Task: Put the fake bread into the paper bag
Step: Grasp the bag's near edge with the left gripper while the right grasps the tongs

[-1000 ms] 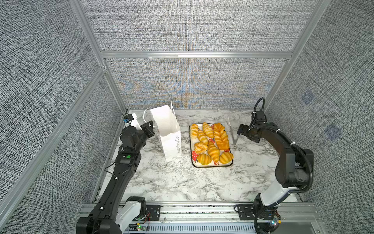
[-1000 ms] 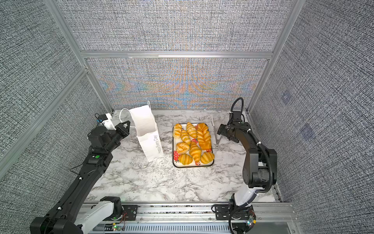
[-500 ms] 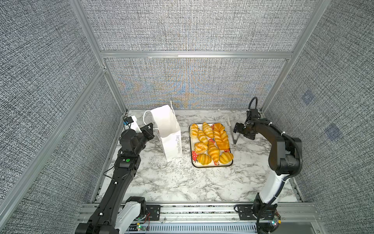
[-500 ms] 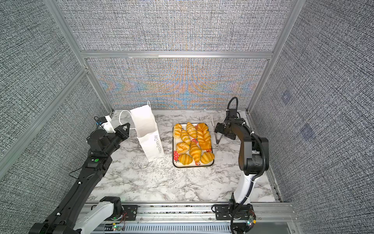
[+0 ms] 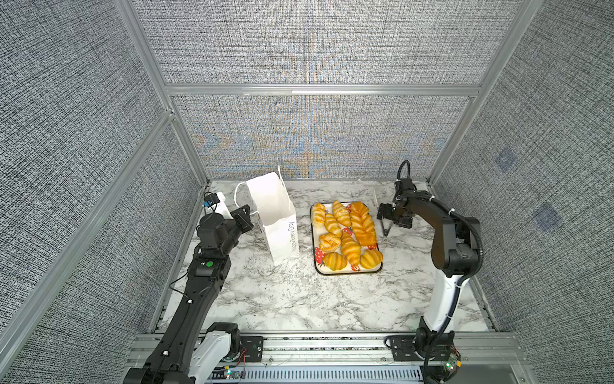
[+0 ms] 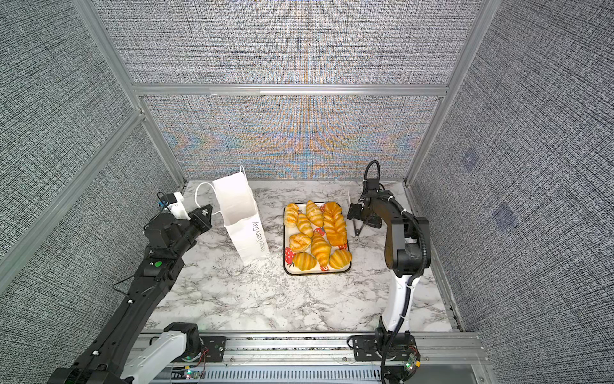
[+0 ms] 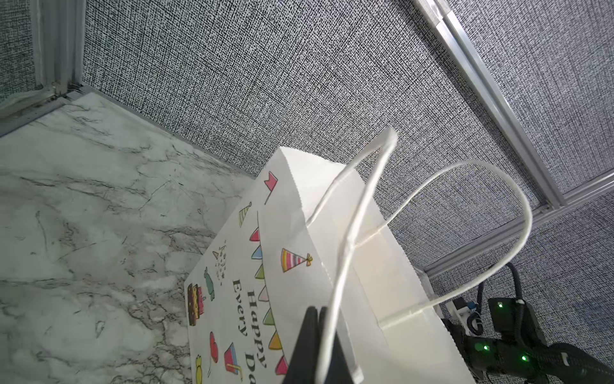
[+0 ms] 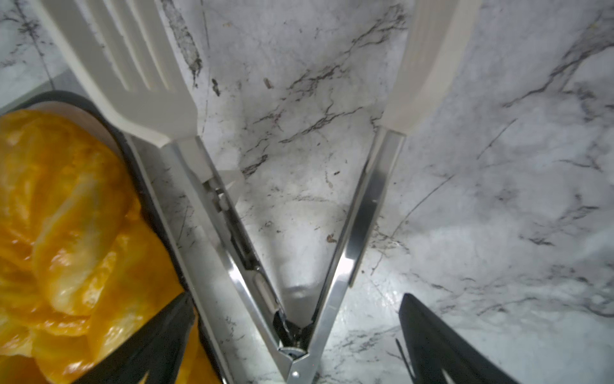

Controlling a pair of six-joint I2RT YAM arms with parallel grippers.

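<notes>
No fake bread (image 5: 349,247) is bagged yet: the left gripper (image 5: 249,216) clamps the handle (image 7: 335,289) of the centre-left paper bag (image 5: 275,212), while the right gripper (image 8: 292,309) gapes around the tongs (image 8: 358,206), centre-right.

Table (image 5: 299,299): white marble-patterned top with grey veins, enclosed by grey walls, seen in both top views (image 6: 265,299).

Held directly on it, three items:
1. Bag (image 5: 279,226), white paper, stood upright at the back left, lettered side toward the tray.
2. Tray (image 5: 349,272), rectangular with a dark rim, lay flat near the middle, right of the bag and apart from it.
3. Tongs (image 5: 385,229), steel arms with white tips, lay spread in a V (image 8: 357,216) just beside the tray's right edge, hinge toward the front.
</notes>
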